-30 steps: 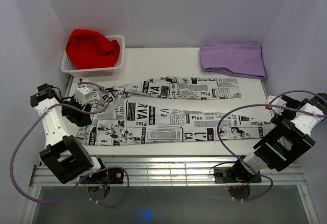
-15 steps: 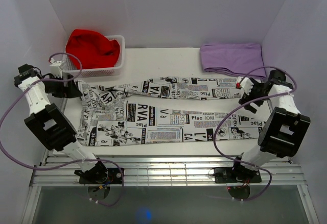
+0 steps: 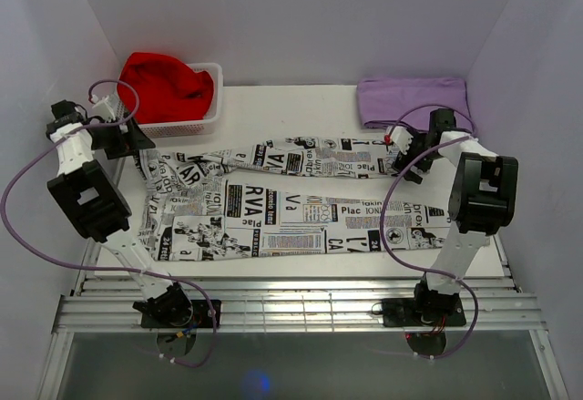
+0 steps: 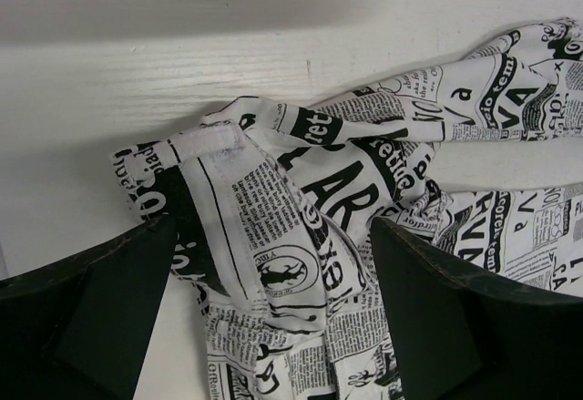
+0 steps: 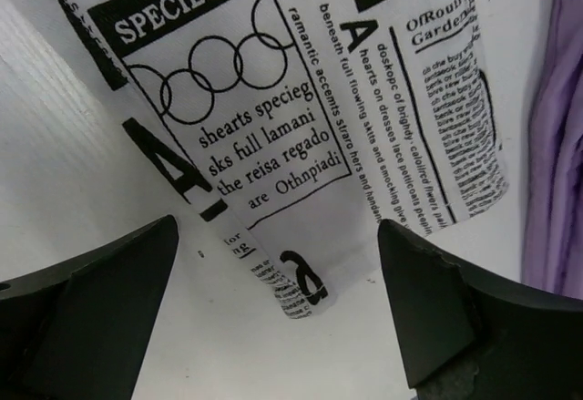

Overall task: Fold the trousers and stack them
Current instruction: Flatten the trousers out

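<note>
The trousers (image 3: 301,209), white with black newspaper print, lie flat across the table with the waist at the left and both legs running right. My left gripper (image 3: 134,145) is open at the waist's far-left corner. In the left wrist view the bunched waistband (image 4: 364,154) lies between the spread fingers of the left gripper (image 4: 273,227). My right gripper (image 3: 406,156) is open over the cuff end of the far leg. In the right wrist view the cuff (image 5: 273,99) lies between the spread fingers of the right gripper (image 5: 278,227). Neither holds cloth.
A white basket (image 3: 173,128) with a red cloth (image 3: 164,86) stands at the back left, just behind my left gripper. A folded lilac cloth (image 3: 414,104) lies at the back right, close to my right gripper, and shows in the right wrist view (image 5: 557,190). White walls close in on both sides.
Both arms moved from about the middle of the table's depth a little toward the far side: the left gripper to the waist's far corner, the right gripper to the far leg's cuff. The waist lies a little differently.
</note>
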